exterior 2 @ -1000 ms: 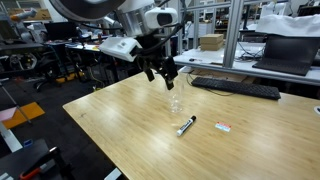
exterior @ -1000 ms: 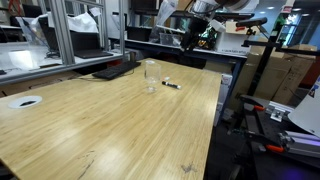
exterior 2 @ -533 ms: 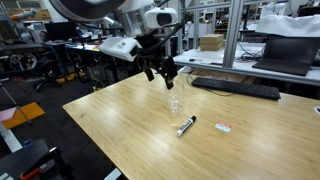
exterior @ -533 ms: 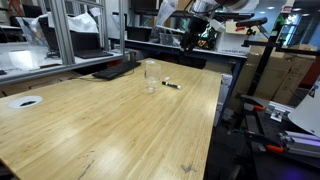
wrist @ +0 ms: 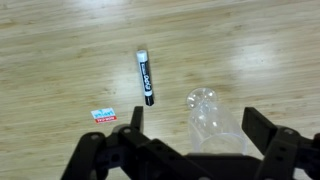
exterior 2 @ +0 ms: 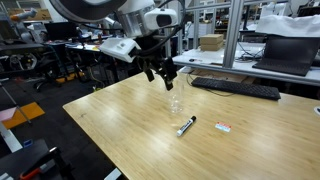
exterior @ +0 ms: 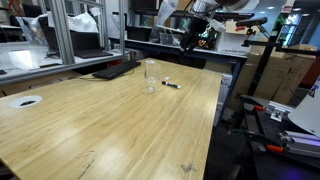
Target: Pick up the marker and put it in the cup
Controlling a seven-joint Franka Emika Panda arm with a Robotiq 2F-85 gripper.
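Observation:
The black marker [wrist: 146, 77] with a whitish label lies flat on the wooden table; it also shows in both exterior views [exterior: 171, 85] [exterior 2: 186, 125]. The clear cup [wrist: 210, 120] stands upright beside it, seen in both exterior views [exterior: 150, 75] [exterior 2: 176, 102]. My gripper [wrist: 195, 125] hangs above the table with its fingers wide apart and nothing between them but the cup far below. In both exterior views the gripper [exterior 2: 166, 78] [exterior: 190, 40] hovers well above the cup. The marker lies ahead of the gripper's left finger in the wrist view.
A small white and red tag [wrist: 103, 116] lies on the table near the marker, also in an exterior view [exterior 2: 223, 127]. A keyboard [exterior 2: 236, 88] sits at the table's far edge. A flat white disc [exterior: 25, 101] lies near another edge. Racks and desks surround the table.

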